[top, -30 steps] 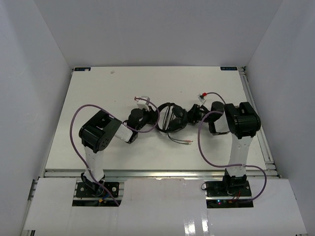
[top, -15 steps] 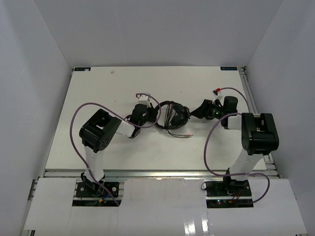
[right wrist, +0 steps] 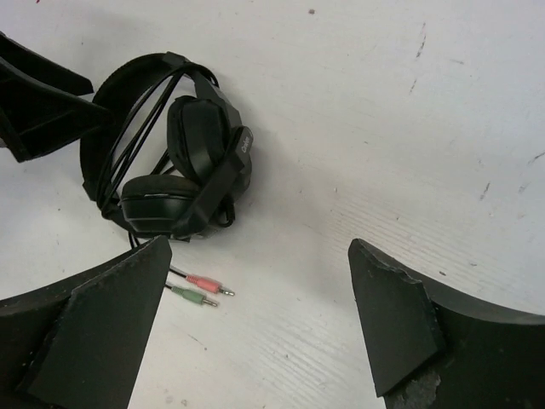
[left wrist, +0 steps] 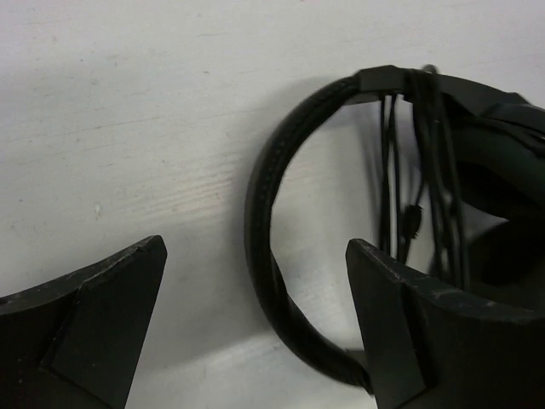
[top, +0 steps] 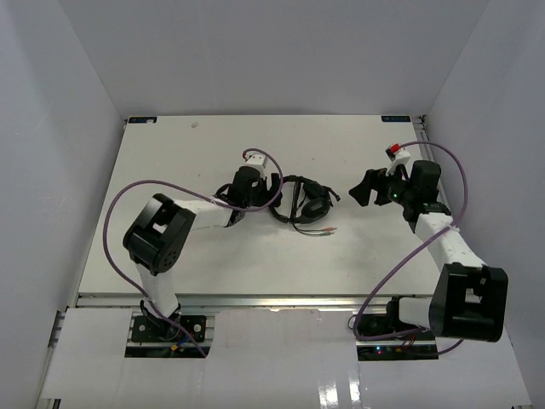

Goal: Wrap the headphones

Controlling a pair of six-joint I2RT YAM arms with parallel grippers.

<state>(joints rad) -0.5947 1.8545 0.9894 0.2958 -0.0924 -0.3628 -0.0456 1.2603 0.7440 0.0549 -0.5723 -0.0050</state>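
Jaws spread wide: left gripper (top: 269, 198) just beside the headphones (top: 308, 204), right gripper (top: 364, 187) farther off.

White counter boxed in by plain white walls

The counter (top: 170, 153) is a white-painted board with a faint streaky grain in the left wrist view (left wrist: 128, 128). In the right wrist view it bears a few small dark scuffs (right wrist: 421, 38) and a speck (right wrist: 312, 11). A faint smudge (top: 195, 124) sits near its far left corner. Small dark corner markers (top: 140, 120) (top: 393, 118) lie at the two far corners. A metal rail (top: 281, 300) runs along the near edge, with a glossy white panel (top: 281, 349) in front of it. A back wall (top: 272, 51), left wall (top: 51, 170) and right wall (top: 502, 128) enclose the counter.
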